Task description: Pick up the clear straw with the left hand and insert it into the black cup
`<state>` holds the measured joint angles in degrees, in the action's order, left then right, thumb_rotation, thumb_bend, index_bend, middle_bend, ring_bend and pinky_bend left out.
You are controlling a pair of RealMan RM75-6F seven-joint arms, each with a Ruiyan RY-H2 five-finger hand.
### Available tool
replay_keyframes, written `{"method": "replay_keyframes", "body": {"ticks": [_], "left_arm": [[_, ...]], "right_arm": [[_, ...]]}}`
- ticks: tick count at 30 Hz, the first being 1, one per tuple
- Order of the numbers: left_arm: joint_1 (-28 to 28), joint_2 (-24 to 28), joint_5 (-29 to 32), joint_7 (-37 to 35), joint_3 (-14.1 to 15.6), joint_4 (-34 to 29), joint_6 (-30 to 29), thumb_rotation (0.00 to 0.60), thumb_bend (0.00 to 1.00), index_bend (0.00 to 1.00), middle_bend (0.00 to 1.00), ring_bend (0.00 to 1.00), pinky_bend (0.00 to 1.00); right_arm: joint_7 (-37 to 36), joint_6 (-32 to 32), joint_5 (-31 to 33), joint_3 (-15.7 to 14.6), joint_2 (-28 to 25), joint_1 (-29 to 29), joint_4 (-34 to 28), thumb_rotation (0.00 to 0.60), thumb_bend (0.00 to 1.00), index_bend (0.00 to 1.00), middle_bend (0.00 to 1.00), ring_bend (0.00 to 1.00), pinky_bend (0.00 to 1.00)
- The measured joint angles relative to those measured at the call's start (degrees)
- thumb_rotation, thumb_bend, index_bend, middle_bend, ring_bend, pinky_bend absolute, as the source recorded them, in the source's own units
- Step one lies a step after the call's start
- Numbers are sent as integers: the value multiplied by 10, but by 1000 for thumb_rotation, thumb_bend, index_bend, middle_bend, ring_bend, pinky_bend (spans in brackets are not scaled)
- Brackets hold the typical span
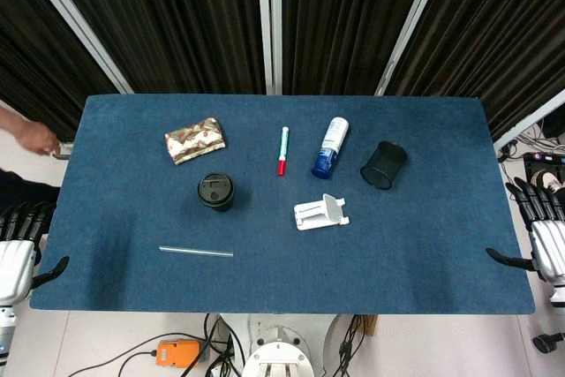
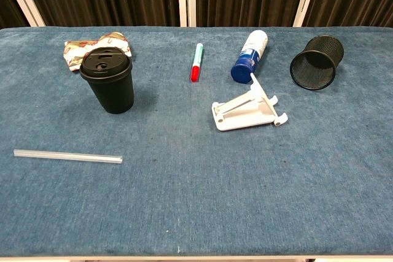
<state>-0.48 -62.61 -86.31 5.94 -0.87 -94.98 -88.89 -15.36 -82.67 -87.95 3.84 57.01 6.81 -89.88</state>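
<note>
The clear straw lies flat on the blue table near the front left edge. The black cup stands upright with its lid on, behind and slightly right of the straw. My left hand hangs off the table's left side, fingers spread, holding nothing. My right hand sits off the right edge, also with fingers apart and holding nothing. Neither hand shows in the chest view.
A patterned packet lies at the back left. A red and white marker, a blue and white tube, a tipped black mesh pen holder and a white phone stand occupy the middle and right. A person's hand shows at the far left.
</note>
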Motion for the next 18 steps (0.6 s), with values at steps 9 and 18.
{"method": "replay_keyframes", "body": {"ticks": [9,18], "left_arm": [[-1,-10,-11,10,2,3,-2,600,164,145,123,0,0],[-41,-50,-88,89,9,-6,24,600,203,263,217,53,0]], "right_arm": [[2,-6,4,4,-3,-1,-3,600,128,0,58,0,23],[0,-23,9,5,-12,-14,-6,600,129,0,58,0,23]]}}
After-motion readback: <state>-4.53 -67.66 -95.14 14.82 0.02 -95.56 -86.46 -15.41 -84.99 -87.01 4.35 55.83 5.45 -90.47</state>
